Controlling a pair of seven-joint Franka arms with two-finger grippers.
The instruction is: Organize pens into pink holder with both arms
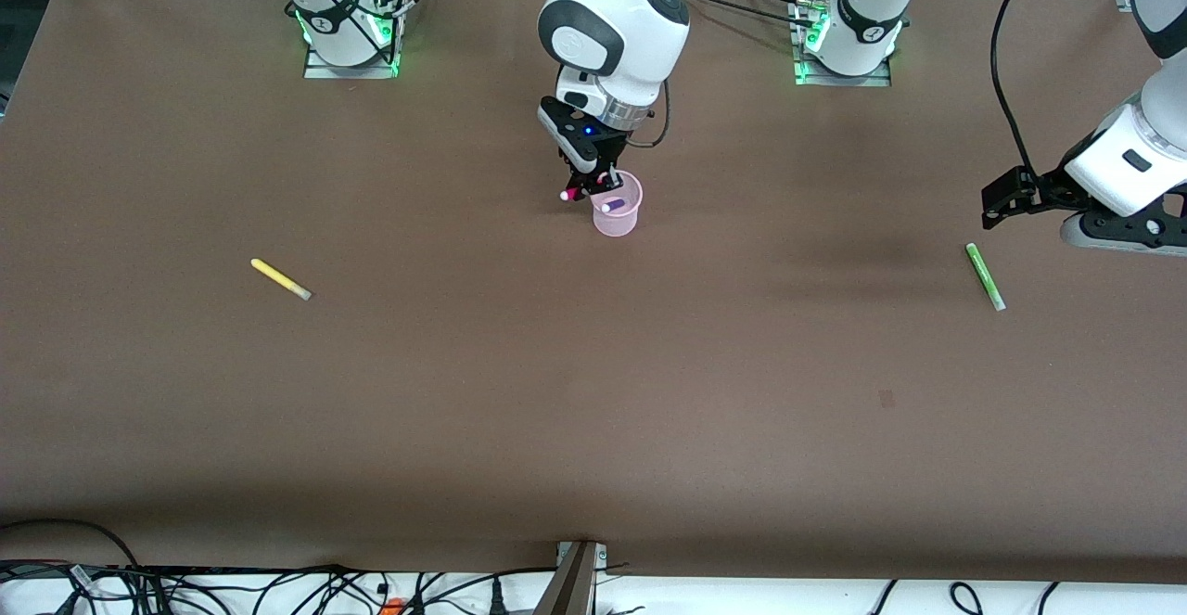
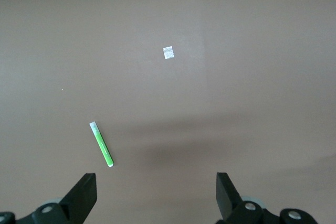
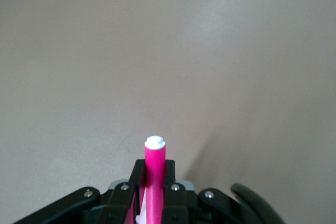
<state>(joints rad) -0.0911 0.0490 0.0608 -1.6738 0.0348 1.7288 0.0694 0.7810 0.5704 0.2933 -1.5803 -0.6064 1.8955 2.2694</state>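
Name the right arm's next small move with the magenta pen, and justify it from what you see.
Probably release the magenta pen into the pink holder. The right gripper grips it beside the rim, and the pen's tip pokes out away from the holder, where the purple pen already rests.

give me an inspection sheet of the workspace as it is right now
surface: brown table, one small pale scrap on it
pens: yellow pen lying flat toward the right arm's end; green pen lying flat toward the left arm's end; purple pen in the holder; pink pen held
holder: pink holder upright, mid-table
clutter: nothing seen beyond the scrap
grippers: right gripper shut on the pink pen, over the holder's rim; left gripper open, over the table by the green pen
cables: black cables along the table edge nearest the camera, more at the arm bases
surroundings: metal frame parts at the table's edges
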